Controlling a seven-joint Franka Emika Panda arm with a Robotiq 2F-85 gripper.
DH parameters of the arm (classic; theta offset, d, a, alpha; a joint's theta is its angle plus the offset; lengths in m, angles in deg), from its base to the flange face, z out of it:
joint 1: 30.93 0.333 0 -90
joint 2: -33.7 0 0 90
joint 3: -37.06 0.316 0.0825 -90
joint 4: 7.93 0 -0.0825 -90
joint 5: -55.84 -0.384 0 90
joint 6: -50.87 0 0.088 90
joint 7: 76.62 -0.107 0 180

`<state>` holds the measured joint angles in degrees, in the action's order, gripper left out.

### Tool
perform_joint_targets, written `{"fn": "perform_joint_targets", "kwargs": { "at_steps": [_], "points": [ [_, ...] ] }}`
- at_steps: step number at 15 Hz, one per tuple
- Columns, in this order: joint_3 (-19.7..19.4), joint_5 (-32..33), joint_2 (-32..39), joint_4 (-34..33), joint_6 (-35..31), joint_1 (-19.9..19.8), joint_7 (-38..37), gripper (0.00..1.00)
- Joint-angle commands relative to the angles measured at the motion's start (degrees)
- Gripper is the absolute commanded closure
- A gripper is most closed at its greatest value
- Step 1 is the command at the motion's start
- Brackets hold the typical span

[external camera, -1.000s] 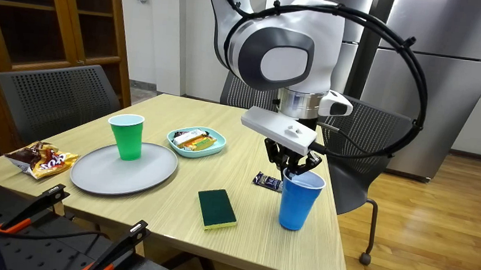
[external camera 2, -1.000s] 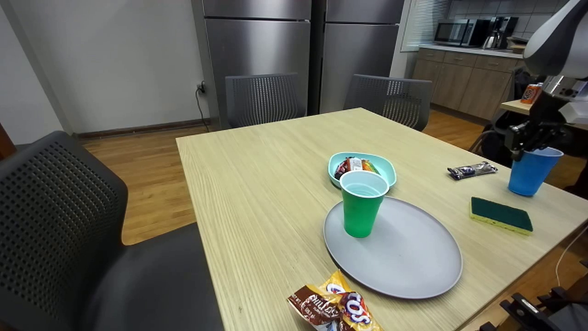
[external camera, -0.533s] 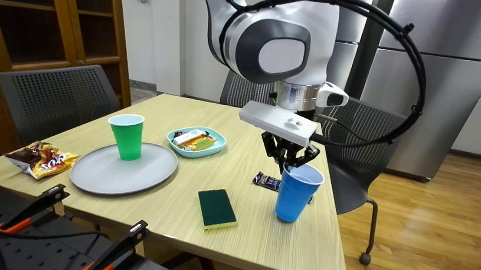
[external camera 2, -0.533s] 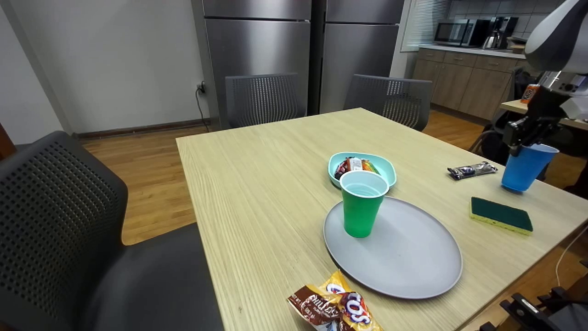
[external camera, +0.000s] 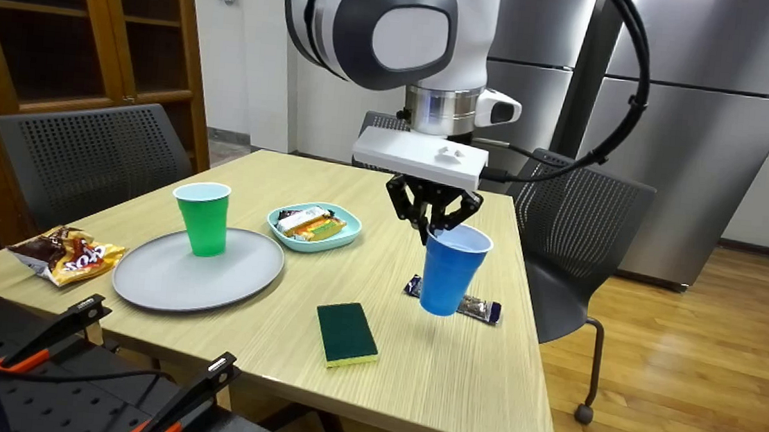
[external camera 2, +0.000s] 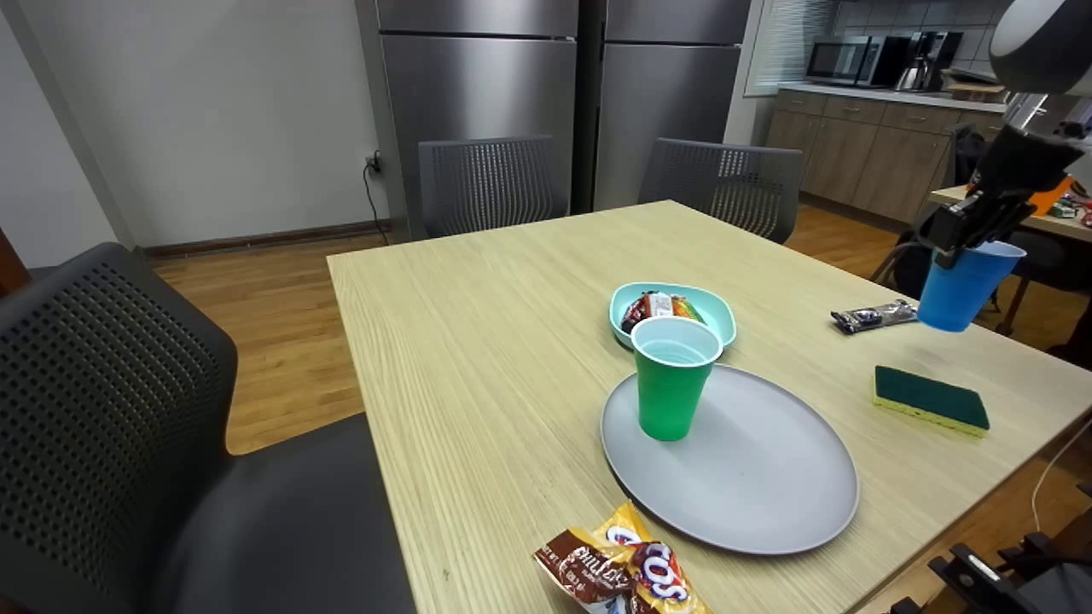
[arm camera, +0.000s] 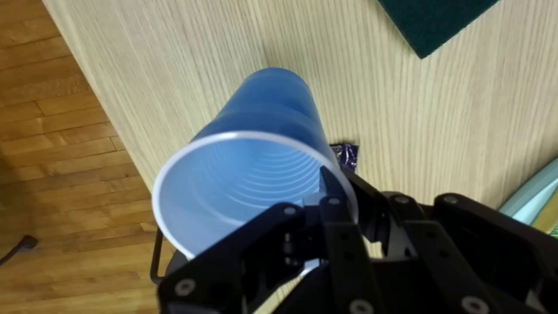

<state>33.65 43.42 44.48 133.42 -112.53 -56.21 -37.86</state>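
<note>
A blue cup (external camera: 447,281) is held above the bench (external camera: 500,400) by the hand (external camera: 427,234), whose fingers are clamped on the cup's rim; in the wrist view one finger is seen inside the wall and the other outside it. The cup is raised clear of the bench, a faint shadow being cast below, and its open mouth is turned upward with a slight tilt.

In an exterior view, a wrapped bar (external camera: 481,309) lying flat on the bench is partly hidden by the cup. Near them a sponge (external camera: 347,334) is placed, its dark green face turned up and its yellow layer beneath.

Farther off, a green cup (external camera: 205,225) is stood upright on a grey plate (external camera: 176,288). Wrapped snacks (external camera: 317,229) are contained in a turquoise bowl (external camera: 351,227) near that plate, and a crumpled brown and yellow snack bag (external camera: 68,256) is seen just beside the plate.

Dark mesh-backed chairs (external camera: 576,212) are placed around the bench, and steel refrigerators (external camera 2: 478,102) are seen beyond in both exterior views.
</note>
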Motion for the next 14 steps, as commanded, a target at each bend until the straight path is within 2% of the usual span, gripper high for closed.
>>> {"fn": "perform_joint_targets", "kwargs": {
  "at_steps": [1, 7, 10, 14],
  "points": [
    [3.3, -1.2, -6.2, 6.2, -1.6, 0.3, 6.4, 0.98],
    [10.2, -10.0, -12.3, 12.5, -0.8, 1.7, 21.2, 0.98],
    [12.4, -16.4, -15.0, 15.0, 0.1, 3.8, 30.0, 0.98],
    [13.3, -23.3, -18.3, 18.3, 1.2, 7.7, 40.2, 0.98]
  ]
}}
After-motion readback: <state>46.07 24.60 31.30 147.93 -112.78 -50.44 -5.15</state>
